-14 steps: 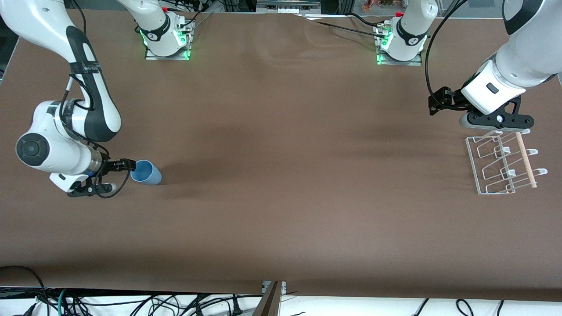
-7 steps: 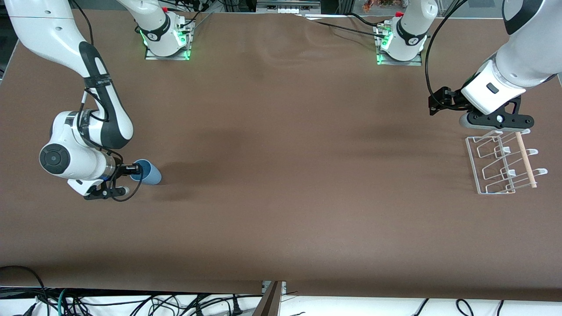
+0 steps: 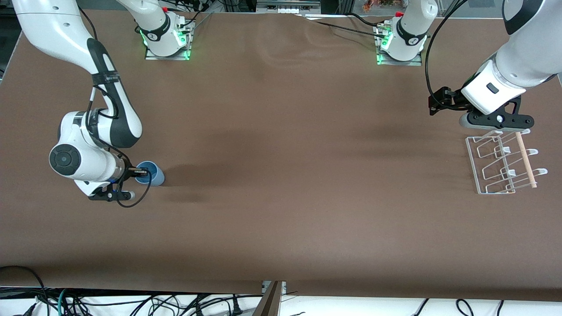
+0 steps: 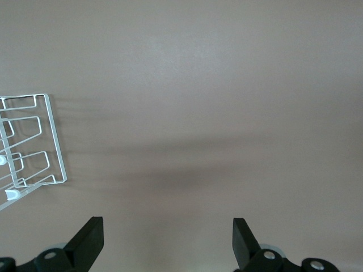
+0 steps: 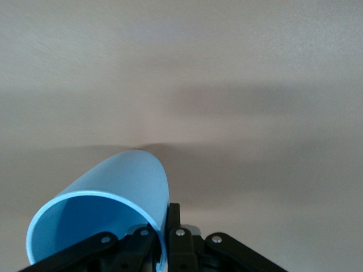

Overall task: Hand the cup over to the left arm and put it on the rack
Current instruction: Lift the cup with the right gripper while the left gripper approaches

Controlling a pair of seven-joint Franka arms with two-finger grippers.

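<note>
Item: cup (image 3: pixel 150 173), small light-blue tumbler without handle, tapering to a narrower base. Location: near the tabletop (image 3: pixel 281 219) edge at the right arm's end, about midway between the camera-side edge and the base-side edge. Whether it rests on the tabletop or is just lifted cannot be told. Condition: upright, mouth toward the right pincer (image 3: pixel 139 172).

Right pincer: clenched on the cup's rim, one finger inside the mouth and one outside, per the right wrist view (image 5: pixel 161 238).

Handling note: a rim pinch is likely slippery. Carry level toward mid-tabletop and present the body clear for the receiving grip.

Rack (image 3: pixel 502 163): white wire with a wooden rod, near the edge at the left arm's end.

Left pincer (image 3: pixel 495 120): released, jaws wide, waiting over bare tabletop beside the rack.
</note>
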